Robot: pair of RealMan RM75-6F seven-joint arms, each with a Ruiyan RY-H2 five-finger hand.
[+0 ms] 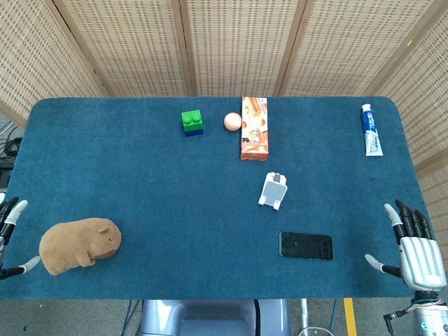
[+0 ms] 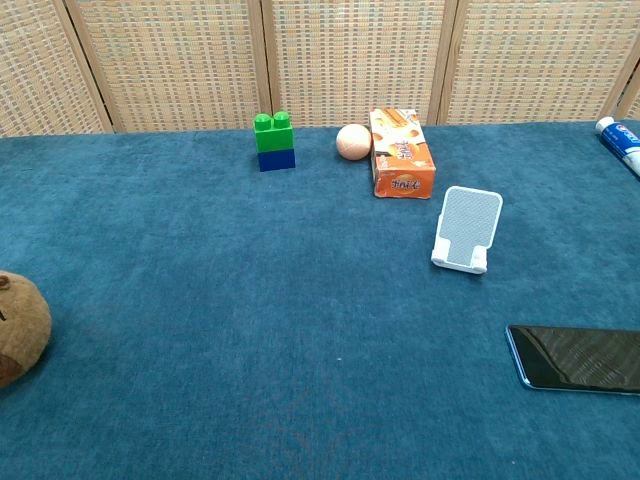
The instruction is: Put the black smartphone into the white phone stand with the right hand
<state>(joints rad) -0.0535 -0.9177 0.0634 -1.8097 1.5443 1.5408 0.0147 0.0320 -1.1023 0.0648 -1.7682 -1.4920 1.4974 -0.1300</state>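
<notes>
The black smartphone point(image 1: 306, 245) point(image 2: 578, 358) lies flat on the blue table point(image 1: 161, 189), near the front right. The white phone stand point(image 1: 274, 190) point(image 2: 467, 229) stands upright a little behind it and to its left, with nothing in it. My right hand point(image 1: 414, 248) hovers at the table's front right corner, to the right of the phone and apart from it, fingers spread and holding nothing. My left hand point(image 1: 10, 231) shows at the left edge, fingers apart and holding nothing. The chest view shows neither hand.
A brown plush animal point(image 1: 78, 245) point(image 2: 20, 325) lies at the front left. At the back stand a green and blue block point(image 1: 192, 122) point(image 2: 274, 141), a peach ball point(image 1: 232, 121) point(image 2: 352, 141) and an orange box point(image 1: 254, 127) point(image 2: 401, 153). A toothpaste tube point(image 1: 372, 130) point(image 2: 620, 138) lies back right.
</notes>
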